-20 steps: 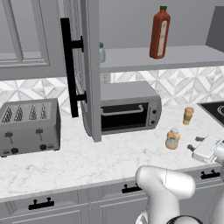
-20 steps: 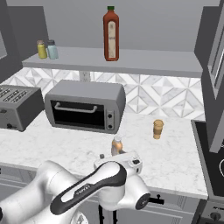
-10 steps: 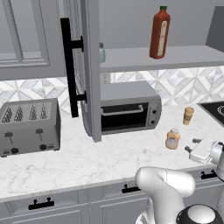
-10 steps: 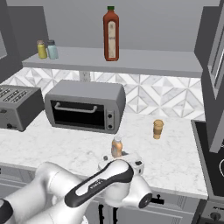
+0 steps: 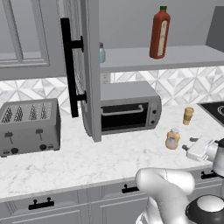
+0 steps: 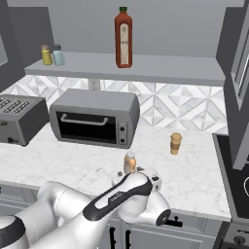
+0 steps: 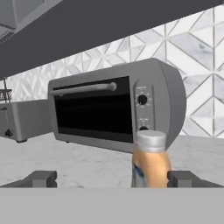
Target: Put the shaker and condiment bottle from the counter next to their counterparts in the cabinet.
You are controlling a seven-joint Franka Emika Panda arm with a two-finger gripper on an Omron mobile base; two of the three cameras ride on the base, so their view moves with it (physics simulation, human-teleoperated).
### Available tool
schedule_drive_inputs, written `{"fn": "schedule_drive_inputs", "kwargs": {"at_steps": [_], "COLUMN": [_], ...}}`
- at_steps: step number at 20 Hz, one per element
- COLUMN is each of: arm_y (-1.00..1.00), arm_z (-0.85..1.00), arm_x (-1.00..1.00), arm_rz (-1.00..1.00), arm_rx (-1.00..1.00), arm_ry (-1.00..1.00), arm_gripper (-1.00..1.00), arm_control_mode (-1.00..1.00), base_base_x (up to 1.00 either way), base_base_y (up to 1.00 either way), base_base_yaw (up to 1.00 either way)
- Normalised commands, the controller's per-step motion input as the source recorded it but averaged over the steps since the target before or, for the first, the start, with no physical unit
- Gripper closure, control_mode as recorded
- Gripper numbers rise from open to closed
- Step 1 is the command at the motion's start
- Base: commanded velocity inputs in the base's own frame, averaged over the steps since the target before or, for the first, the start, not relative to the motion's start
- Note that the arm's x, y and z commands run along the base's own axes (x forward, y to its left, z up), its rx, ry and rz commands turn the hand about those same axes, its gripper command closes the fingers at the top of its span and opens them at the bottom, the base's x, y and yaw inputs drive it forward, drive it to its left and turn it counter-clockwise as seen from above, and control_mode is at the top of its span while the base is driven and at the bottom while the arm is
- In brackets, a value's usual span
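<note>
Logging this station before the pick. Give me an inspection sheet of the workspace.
Surface: white marble counter over grey drawers.
Job's things: squat orange condiment bottle and small tan-brown shaker upright on the counter; tall red bottle on the cabinet shelf, teal shaker at the shelf's far end beside a yellow shaker.
Clutter: toaster oven, toaster.
Gripper: gripper open, level with the condiment bottle, which stands just ahead of its fingertips, not gripped.
Cables: nothing seen.
Surroundings: cabinet door open; stovetop to the right.

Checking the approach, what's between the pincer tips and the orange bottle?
Nothing. In the hand view the orange bottle stands just ahead of the open pincer tips, right of centre, untouched.
</note>
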Motion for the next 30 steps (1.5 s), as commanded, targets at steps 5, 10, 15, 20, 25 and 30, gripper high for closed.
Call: {"fn": "schedule_drive_inputs", "kwargs": {"at_steps": [5, 10, 15, 20, 25, 30], "arm_y": [-0.01, 0.00, -0.02, -0.02, -0.06, -0.14], "arm_z": [-0.14, -0.09, -0.06, -0.10, -0.17, -0.19], "arm_x": [0.16, 0.23, 0.20, 0.25, 0.21, 0.13], "arm_rz": [-0.03, -0.04, -0.01, 0.00, 0.00, -0.01], "arm_rx": [0.00, 0.00, 0.00, 0.00, 0.00, 0.00], "arm_ry": [0.08, 0.07, 0.02, 0.00, 0.00, 0.00], "arm_gripper": [-1.00, -1.00, -1.00, -1.00, -1.00, -1.00], "arm_control_mode": [-1.00, -1.00, -1.00, -1.00, -1.00, -1.00], "base_base_x": [0.00, 0.00, 0.00, 0.00, 0.00, 0.00], "base_base_y": [0.00, 0.00, 0.00, 0.00, 0.00, 0.00], "base_base_yaw": [0.00, 0.00, 0.00, 0.00, 0.00, 0.00]}}
